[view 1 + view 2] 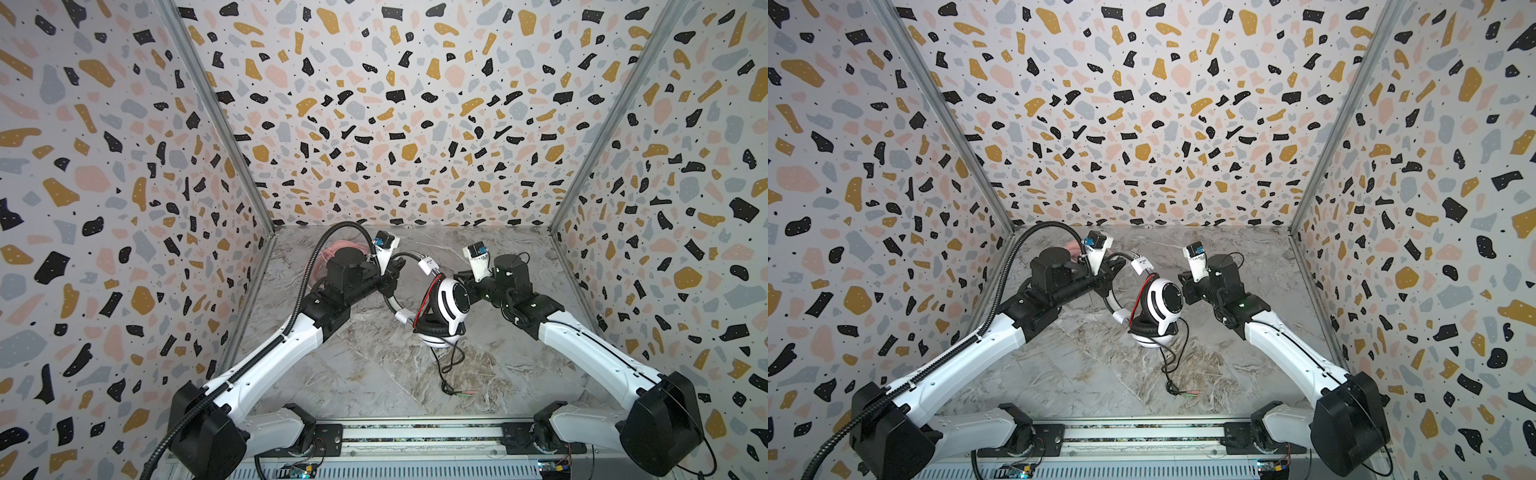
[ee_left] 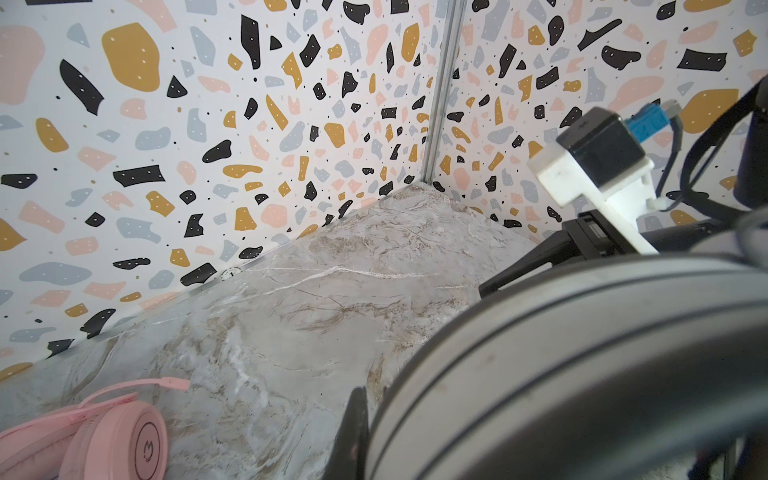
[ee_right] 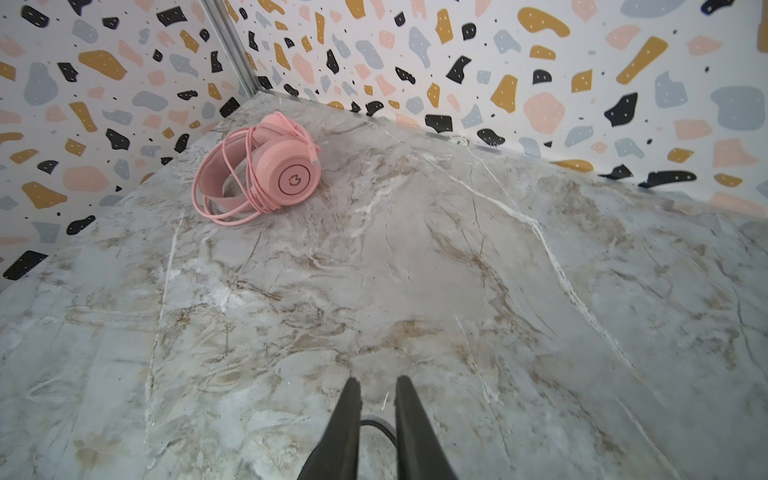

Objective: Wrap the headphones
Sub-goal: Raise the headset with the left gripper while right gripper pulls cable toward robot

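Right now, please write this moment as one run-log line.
left gripper: shut on white-and-black headphones band | right gripper: jaws slightly apart, beside upper earcup | black cable: hanging loose | pink headphones: cable wrapped

three walls [image 1: 374, 104] papered in a terrazzo print of black, mustard, pink and grey chips on white close in a marble-look tabletop [image 1: 353, 374], grey veined with tan. bare metal posts [image 1: 219, 116] run up both back corners. a metal rail [image 1: 415, 434] crosses the front edge. light seems even, soft.
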{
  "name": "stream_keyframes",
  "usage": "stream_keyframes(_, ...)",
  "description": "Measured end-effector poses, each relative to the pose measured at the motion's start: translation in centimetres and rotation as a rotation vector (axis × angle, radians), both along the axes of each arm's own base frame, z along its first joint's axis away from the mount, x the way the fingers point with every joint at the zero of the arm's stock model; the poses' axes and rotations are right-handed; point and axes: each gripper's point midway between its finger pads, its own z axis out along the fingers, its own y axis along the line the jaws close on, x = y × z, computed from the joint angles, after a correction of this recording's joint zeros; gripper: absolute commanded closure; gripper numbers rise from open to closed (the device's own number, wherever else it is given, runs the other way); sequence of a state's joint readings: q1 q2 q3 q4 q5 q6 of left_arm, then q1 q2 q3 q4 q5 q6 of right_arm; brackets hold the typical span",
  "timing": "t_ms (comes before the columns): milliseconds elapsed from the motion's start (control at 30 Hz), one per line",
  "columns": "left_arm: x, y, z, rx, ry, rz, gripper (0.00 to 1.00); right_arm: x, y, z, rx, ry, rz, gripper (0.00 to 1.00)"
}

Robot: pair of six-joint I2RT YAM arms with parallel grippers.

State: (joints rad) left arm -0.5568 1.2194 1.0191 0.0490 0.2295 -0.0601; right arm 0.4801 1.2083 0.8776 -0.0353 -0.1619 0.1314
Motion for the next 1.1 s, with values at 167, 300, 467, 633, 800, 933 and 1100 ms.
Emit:
stream_keyframes(167,0.6,0.7,-0.1,-0.007,0.012,0.034,1.00,-2.0,-3.1,-1.9,0.012,0.036,-0.075,0.68)
stream_keyframes(300,2.0,1.8,-1.1,-0.009,0.048,0.089,1.00,-4.6,-3.9,-3.8,0.081,0.081,-0.081,0.54)
stream_keyframes(467,3.8,4.1,-1.9,-0.023,0.088,0.172,1.00,-8.4,-1.6,-7.9,0.147,0.189,0.024,0.44)
stream_keyframes(633,4.9,6.7,-1.0,-0.073,0.091,0.246,1.00,-11.2,2.0,-10.7,0.121,0.266,0.157,0.32)
stream_keyframes(800,5.1,8.7,1.1,-0.127,0.066,0.303,1.00,-11.2,4.0,-12.2,0.126,0.292,0.207,0.14)
stream_keyframes(933,5.0,9.0,4.7,-0.159,0.019,0.310,1.00,-11.9,6.2,-12.8,0.123,0.308,0.278,0.13)
stream_keyframes(1100,4.6,9.4,10.4,-0.206,-0.064,0.322,1.00,-13.6,10.7,-12.6,0.118,0.309,0.411,0.13)
